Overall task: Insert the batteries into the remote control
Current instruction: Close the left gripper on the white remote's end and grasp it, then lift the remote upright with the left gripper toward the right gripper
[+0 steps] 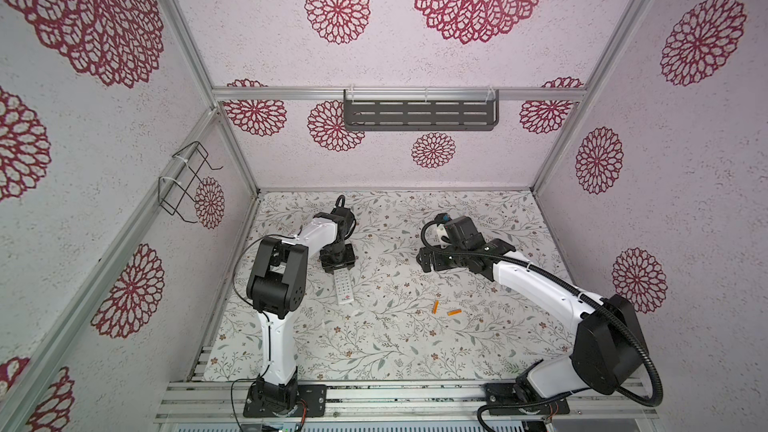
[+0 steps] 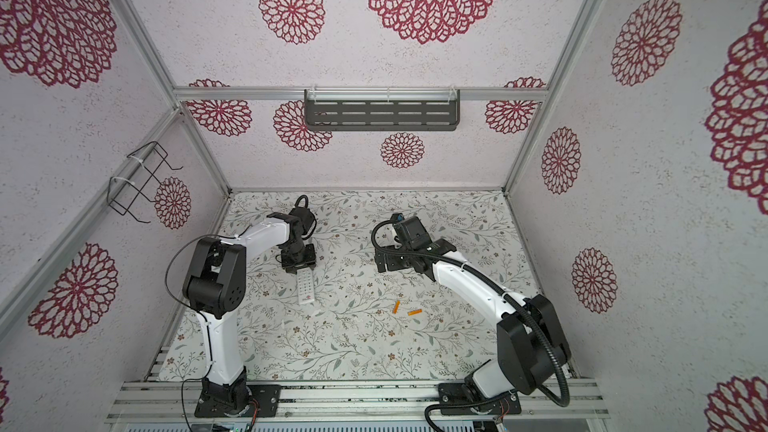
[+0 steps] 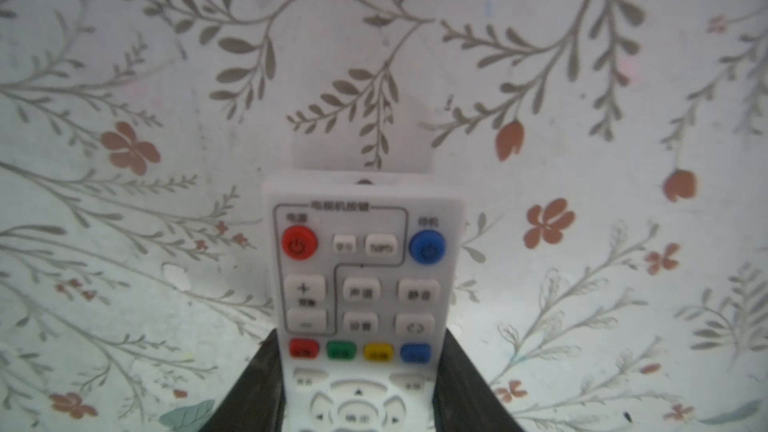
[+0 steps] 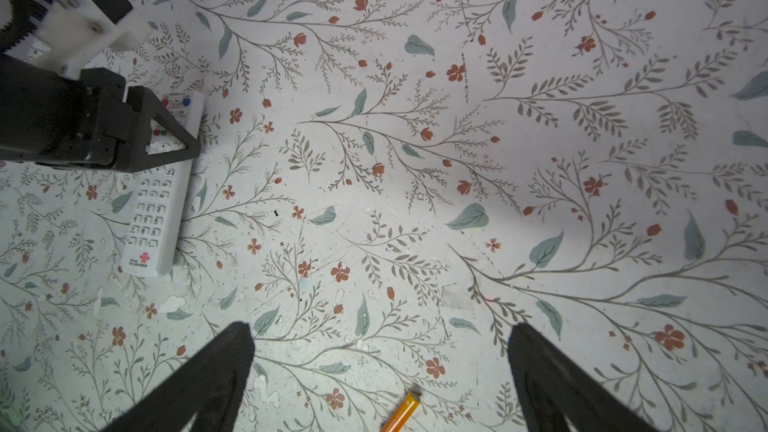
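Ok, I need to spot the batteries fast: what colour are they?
Orange, both the left battery and the right battery; clearest in a top view.

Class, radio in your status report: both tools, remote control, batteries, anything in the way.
Left tool shut on remote control, coloured-button end; right tool open, empty. Remote control buttons-up; batteries loose on floral mat, untouched. No obstruction seen.

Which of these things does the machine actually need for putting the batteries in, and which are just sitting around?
Needed for the job:
- remote control
- two orange batteries
- left tool, clasping the remote control
- right tool, open

Just there:
- slotted shelf on the back wall
- wire rack on the side wall
- floral table cover
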Robot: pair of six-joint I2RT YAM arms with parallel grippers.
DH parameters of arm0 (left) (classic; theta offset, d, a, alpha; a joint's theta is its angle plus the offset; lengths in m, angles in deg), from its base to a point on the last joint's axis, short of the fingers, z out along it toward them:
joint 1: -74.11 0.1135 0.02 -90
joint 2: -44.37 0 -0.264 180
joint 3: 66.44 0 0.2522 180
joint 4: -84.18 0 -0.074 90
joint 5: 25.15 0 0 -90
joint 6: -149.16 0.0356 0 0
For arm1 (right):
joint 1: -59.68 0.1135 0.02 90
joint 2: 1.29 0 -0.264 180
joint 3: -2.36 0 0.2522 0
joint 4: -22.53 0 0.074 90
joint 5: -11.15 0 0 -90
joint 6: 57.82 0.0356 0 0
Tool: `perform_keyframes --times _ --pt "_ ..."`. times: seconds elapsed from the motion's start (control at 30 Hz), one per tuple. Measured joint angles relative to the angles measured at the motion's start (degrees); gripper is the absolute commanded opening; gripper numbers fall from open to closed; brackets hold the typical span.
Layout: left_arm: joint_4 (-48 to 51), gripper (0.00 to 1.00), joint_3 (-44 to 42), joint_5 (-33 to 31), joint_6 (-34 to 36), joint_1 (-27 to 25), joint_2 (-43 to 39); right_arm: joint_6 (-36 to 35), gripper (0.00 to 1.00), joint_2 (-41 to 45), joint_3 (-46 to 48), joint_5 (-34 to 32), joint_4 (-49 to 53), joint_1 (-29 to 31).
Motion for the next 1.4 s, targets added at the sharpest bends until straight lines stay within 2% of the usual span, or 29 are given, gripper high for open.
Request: perform_keyframes --times 0.17,0.3,0.53,0.63,0.77,1.0,1.4 --pt "-2.32 0.28 0.07 3.65 1.29 0.0 -9.11 2.58 0.99 0.13 -1.22 4.0 -2.29 -0.83" --pt "-5.51 0.27 0.22 7.8 2.19 0.17 -16.06 4.9 0.99 1.18 -1.07 10.38 -7.02 -1.73" --pt "-23.32 0.27 -5.77 22.49 -3.3 2.64 -26.93 9.25 0.99 3.02 -0.87 23.23 -17.88 -2.21" --pt "-31.04 0.25 -6.54 27.98 -6.36 3.34 -28.37 11.69 0.99 2.4 -1.77 28.11 -19.82 -2.54" --pt "-39.5 0.23 -6.6 34.53 -9.88 3.48 -28.92 17.18 0.99 0.35 -2.8 34.58 -27.41 -2.82" --pt "-47.39 0.24 -6.82 43.04 -13.84 3.48 -29.03 26.45 0.99 -1.86 -3.04 43.6 -41.4 -2.93" --pt "-63.73 0.25 -8.02 53.09 -23.98 3.3 -29.24 34.6 0.99 -6.4 -3.98 50.51 -52.43 -2.73"
